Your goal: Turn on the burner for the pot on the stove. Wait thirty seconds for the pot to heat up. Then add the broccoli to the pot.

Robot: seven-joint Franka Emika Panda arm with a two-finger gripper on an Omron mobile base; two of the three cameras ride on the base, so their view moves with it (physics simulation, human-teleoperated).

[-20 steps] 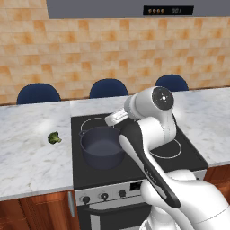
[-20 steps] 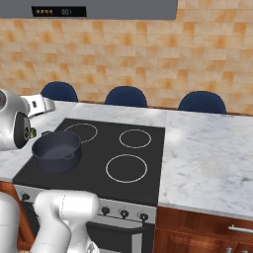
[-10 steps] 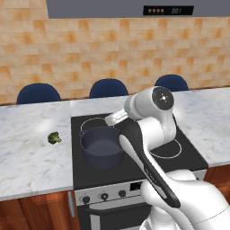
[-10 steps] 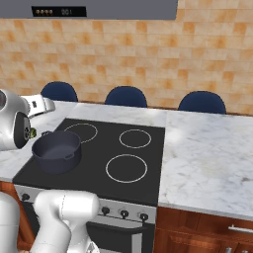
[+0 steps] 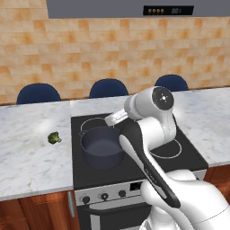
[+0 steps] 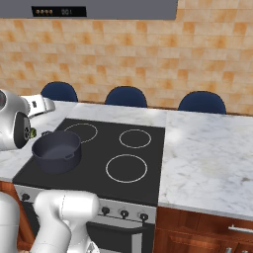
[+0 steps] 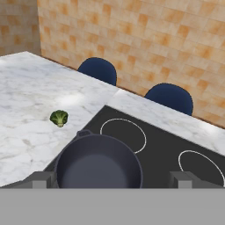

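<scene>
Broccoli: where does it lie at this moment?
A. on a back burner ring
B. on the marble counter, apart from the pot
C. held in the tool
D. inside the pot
B: the broccoli lies on the marble counter, off the stove and clear of the pot, whose inside shows nothing green.

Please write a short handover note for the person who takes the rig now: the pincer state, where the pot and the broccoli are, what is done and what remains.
Pincer: open, holding nothing, up above the pot and looking down at it.
Pot: no lid, nothing inside, on the front left burner of the stove.
Broccoli: on the marble counter left of the stove, apart from the pot.
Done: the frames do not show whether a burner is on.
Left: check the knobs, wait for the heat, then pick up the broccoli and put it in the pot.
</scene>
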